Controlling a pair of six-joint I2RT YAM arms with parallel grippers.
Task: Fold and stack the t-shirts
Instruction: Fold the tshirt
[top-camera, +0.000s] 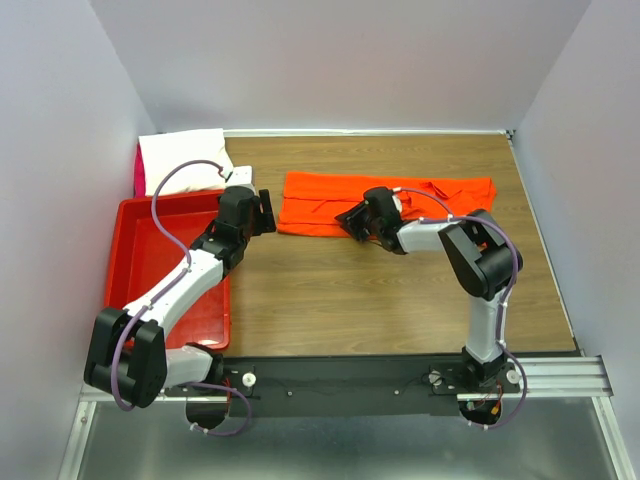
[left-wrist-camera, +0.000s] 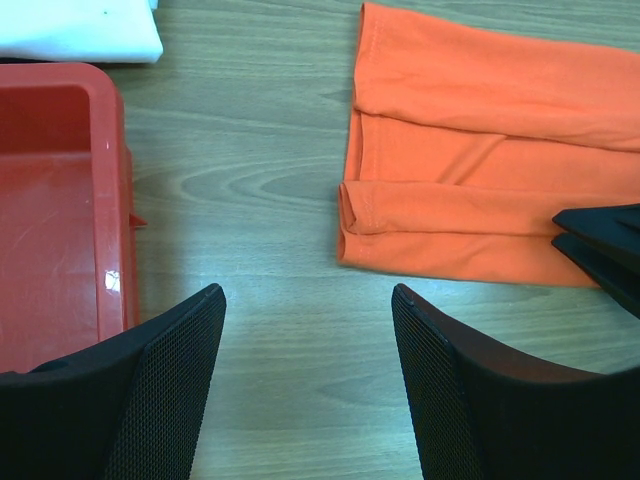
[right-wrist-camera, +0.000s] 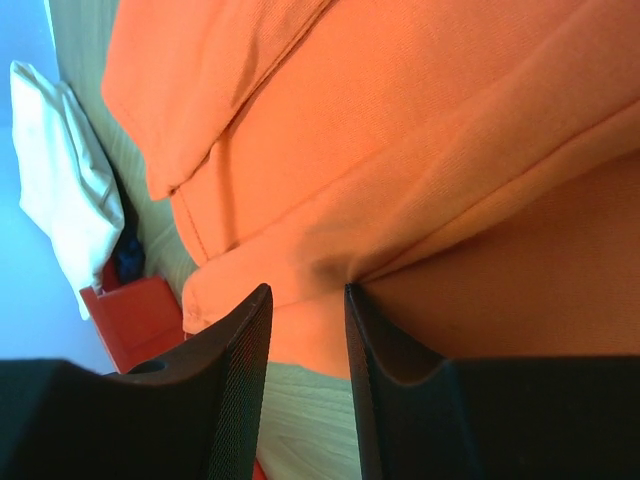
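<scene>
Right gripper (right-wrist-camera: 308, 290) jaws are partly open at the orange t-shirt's (top-camera: 320, 205) hem, right of the red bin (top-camera: 135, 250). Left gripper (left-wrist-camera: 308, 292) gapes beside the bin; white t-shirt (top-camera: 180, 160) lies behind it.

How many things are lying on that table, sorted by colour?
Orange: 1, the orange t-shirt
White: 1, the white t-shirt
Pink: 1, the pink cloth, barely showing beside the white one
Red: 1, the red bin
Total: 4
</scene>
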